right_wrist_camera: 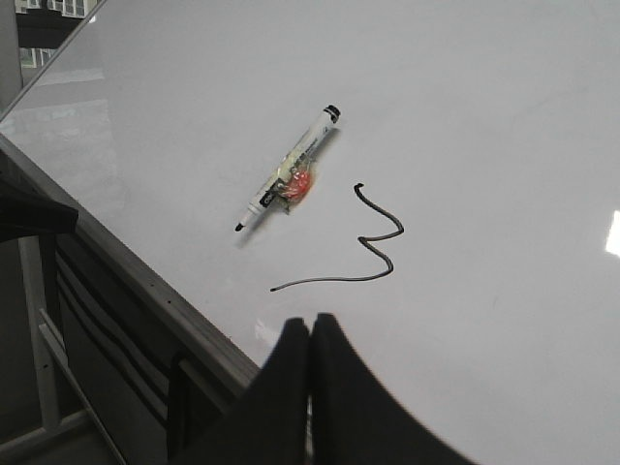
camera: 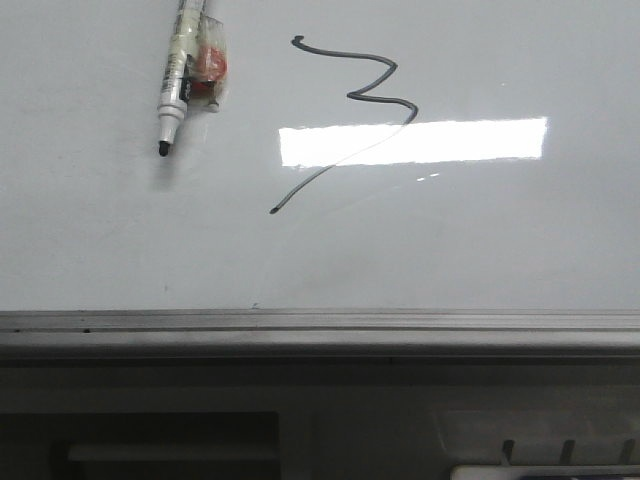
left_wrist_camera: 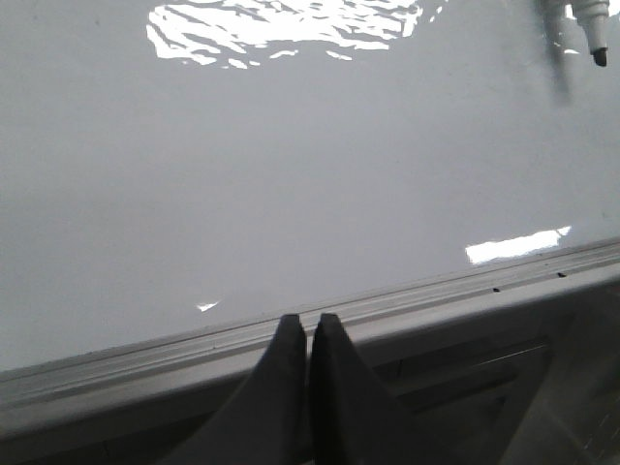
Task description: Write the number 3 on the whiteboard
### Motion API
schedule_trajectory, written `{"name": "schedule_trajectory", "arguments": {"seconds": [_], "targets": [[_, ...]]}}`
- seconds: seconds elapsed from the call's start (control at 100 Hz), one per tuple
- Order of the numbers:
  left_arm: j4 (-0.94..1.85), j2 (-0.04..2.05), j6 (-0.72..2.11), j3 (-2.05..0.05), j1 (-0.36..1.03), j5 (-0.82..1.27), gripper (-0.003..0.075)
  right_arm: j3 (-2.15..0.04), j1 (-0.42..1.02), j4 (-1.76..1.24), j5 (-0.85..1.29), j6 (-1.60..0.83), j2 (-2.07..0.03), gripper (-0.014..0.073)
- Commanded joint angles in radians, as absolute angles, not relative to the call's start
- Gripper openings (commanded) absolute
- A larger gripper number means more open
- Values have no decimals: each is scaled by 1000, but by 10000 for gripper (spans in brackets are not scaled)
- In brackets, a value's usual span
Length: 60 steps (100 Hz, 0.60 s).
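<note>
- The 3 is drawn on the whiteboard: a hook at the top, two angular bends, then a long slanting tail that crosses the bright glare and ends toward the near edge rail. In the right wrist view the same 3 lies just beyond the claw tips.
- The marker lies flat on the board, beside the 3 and apart from it, cap off, dark tip pointing toward the rail. A clear wrap with something orange-red inside is fixed against its barrel.
- The left claw is clenched on nothing, hanging over the rail, well apart from the marker.
- The right claw is likewise clenched and empty, over the near edge of the board.
- Handling, as I judge it: the marker is light, stiff and smooth, so it may roll or skid on the glossy board if nudged. The best hold looks to be across the barrel at the wrapped part, where the bulk gives grip and keeps the tip free.
- The ink probably smears if touched; keep the claws off the stroke.
- The task looks done.
</note>
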<state>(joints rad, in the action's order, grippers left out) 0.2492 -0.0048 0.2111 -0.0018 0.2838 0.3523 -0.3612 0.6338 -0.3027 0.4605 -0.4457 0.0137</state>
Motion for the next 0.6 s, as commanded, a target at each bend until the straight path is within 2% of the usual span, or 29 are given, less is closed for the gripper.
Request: {"name": "schedule_trajectory", "arguments": {"seconds": [0.0, 0.5, 0.59], "targets": [[249, -29, 199, 12, 282, 299, -21, -383, 630, -301, 385, -444, 16, -49], [249, -29, 199, 12, 282, 299, -21, -383, 630, -301, 385, -444, 16, -49], [249, -29, 199, 12, 282, 299, -21, -371, 630, -227, 389, -444, 16, -49]]}}
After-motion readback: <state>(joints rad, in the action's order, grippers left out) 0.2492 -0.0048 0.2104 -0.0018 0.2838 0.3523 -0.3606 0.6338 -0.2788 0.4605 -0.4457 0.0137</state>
